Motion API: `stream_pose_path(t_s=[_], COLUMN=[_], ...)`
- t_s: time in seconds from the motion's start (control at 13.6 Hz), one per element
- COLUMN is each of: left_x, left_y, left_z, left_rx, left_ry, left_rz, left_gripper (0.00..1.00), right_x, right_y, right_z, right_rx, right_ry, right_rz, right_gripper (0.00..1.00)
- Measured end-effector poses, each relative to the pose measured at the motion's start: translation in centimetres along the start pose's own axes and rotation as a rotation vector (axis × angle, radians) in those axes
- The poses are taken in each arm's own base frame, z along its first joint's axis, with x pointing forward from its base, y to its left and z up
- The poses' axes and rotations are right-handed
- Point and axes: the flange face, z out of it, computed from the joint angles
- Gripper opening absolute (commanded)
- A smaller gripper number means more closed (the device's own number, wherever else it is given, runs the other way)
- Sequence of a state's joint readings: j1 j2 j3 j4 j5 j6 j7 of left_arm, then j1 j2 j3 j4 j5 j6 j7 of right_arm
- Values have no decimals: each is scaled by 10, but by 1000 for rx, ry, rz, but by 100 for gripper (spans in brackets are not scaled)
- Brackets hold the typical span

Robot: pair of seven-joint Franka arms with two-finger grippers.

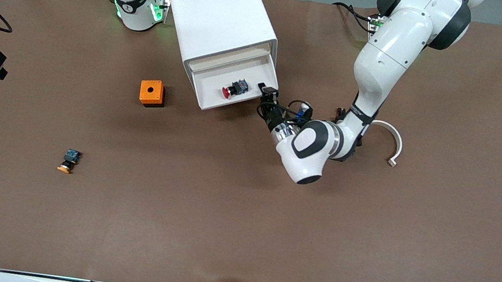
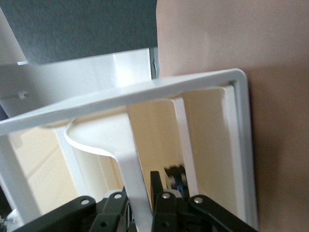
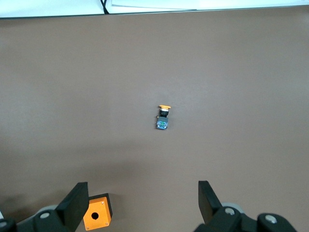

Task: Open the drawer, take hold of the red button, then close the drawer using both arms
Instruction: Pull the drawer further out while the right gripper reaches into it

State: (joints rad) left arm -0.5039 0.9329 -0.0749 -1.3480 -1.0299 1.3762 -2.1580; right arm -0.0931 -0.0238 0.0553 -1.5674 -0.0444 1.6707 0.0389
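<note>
The white cabinet (image 1: 221, 16) has one drawer (image 1: 217, 100) pulled out. The red-capped button (image 1: 233, 88) lies in it; it shows dark and blurred in the left wrist view (image 2: 176, 176). My left gripper (image 1: 267, 93) is at the drawer's front corner toward the left arm's end. In the left wrist view its jaws (image 2: 140, 186) are shut on the drawer's white handle strip (image 2: 130, 154), below the drawer's rim (image 2: 145, 92). My right gripper (image 3: 142, 193) is open and empty, held high over the table by the right arm's base, where that arm waits.
An orange cube with a round hole (image 1: 151, 93) stands beside the drawer, also in the right wrist view (image 3: 96, 218). An orange-capped button (image 1: 69, 160) (image 3: 163, 117) lies nearer the front camera. A white curved piece (image 1: 391, 140) lies by the left arm.
</note>
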Motion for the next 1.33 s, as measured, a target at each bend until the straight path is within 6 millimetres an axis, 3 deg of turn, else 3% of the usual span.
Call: stream_pose_path(t_s=[0.15,0.37,0.52,0.74,1.03,1.33], left_x=[6,7,4,3,9,21], left_y=[2,2,2,2,-3,-15], left_z=[-20,-29,-32,-43,-81,-121], left_rx=[-11,-20,-38,-75,-125,-188], left_ry=[-42,-58,-69,-88,-132,-158], left_rz=[-3,4,65,235,414,637], left_gripper=[24,83,99,99,99,99], right_x=[-3,-4,-2,7,12,3], right_y=[-6,-44,-67,-96,-145,-194], right_z=[2,8,22,58,109,136], right_rx=[3,7,4,-11,-41,-76], right_ry=[-23,-46,-71,-127,-192,-232], right_rz=[80,170,216,296,358,440], right_gripper=[100,100,100,100,100,100])
